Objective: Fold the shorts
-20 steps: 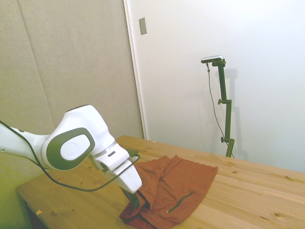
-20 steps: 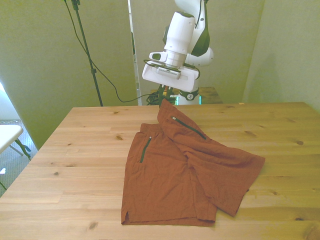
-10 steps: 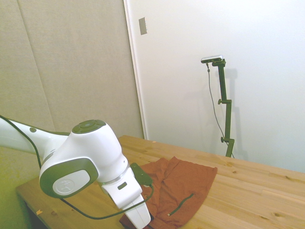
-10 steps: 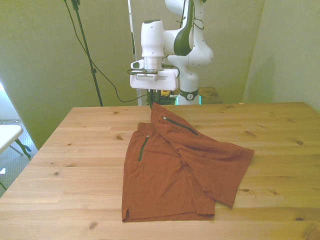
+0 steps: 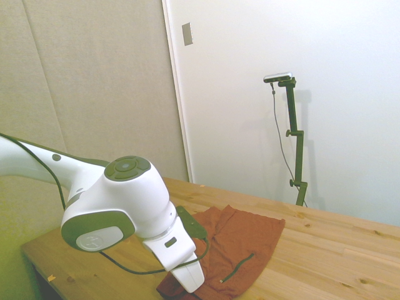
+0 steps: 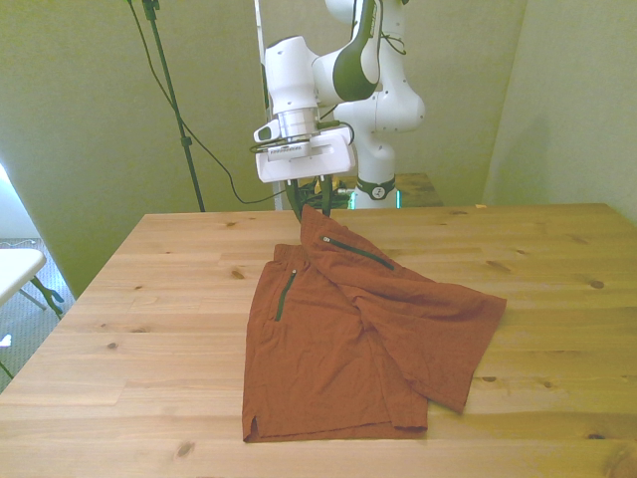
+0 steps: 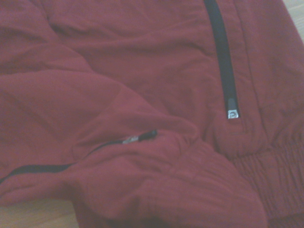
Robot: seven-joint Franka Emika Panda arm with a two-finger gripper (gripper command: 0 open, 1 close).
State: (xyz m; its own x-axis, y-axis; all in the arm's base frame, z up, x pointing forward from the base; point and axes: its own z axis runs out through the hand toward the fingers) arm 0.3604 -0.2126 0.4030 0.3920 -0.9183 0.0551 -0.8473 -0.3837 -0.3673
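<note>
Since a second ago the arm has shifted only slightly and the shorts lie just as they did.

Progress-wise I'd call this roughly halfway. One leg is already laid over the other, both zipper pockets show side by side, and the garment lies near the table's centre, stopping short of the near edge. What's left, as far as I can judge: fully letting go of the raised corner so the waistband lies flat, and probably one more fold across, since the hem end is skewed and pokes out toward the front view's right.

As for the gripper, it hangs right at the waistband end, and the fabric peaks up to the dark fingers, which have opened partway, letting go of that corner. In the wrist view the gathered waistband is bunched up close underneath.
</note>
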